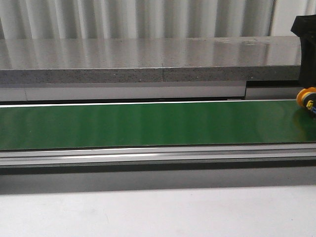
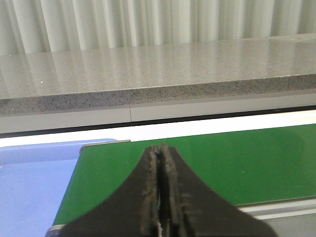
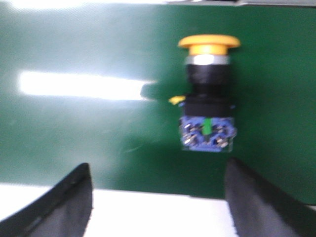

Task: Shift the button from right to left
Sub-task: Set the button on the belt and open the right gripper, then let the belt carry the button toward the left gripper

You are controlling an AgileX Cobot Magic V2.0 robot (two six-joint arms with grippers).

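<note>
The button lies on its side on the green belt, with a yellow-orange cap, a dark collar and a blue block with a green spot. In the front view the button sits at the belt's far right edge, below my right arm. My right gripper is open and empty, its fingers spread wide, and the button lies just ahead of the gap, off toward one finger. My left gripper is shut and empty over the left end of the belt. It is out of the front view.
A grey stone ledge runs behind the belt, with a white curtain behind it. A metal rail and a pale table surface lie in front. A blue surface adjoins the belt's left end.
</note>
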